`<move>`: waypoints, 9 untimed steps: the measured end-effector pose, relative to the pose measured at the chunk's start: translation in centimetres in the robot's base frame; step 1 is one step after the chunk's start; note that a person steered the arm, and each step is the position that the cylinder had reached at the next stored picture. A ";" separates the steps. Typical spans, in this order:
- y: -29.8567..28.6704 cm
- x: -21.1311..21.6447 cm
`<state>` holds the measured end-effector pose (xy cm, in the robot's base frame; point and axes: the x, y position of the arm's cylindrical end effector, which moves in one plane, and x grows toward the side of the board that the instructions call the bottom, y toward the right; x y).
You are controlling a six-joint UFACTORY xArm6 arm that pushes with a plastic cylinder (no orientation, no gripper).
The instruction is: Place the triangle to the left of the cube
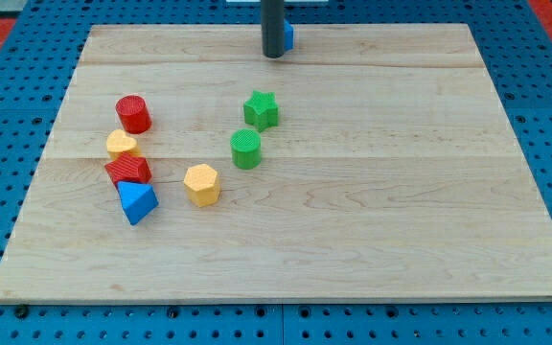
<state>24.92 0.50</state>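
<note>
Camera view: blue triangle (137, 201) far from my tip (273, 56)

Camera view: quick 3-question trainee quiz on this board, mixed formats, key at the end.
1. True or false: my tip touches the blue triangle.
2. Which block sits right beside my tip? A) green star B) blue cube C) red cylinder
3. Fill in: the green cylinder lies just toward the view's ____ from the green star.

Key
1. False: my tip is at the view's top, the triangle low at the view's left.
2. B: the cube is mostly hidden behind the rod.
3. bottom
</note>
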 end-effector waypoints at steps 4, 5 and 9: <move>-1.4 28.9; -12.4 34.0; -14.9 26.7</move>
<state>51.61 -14.43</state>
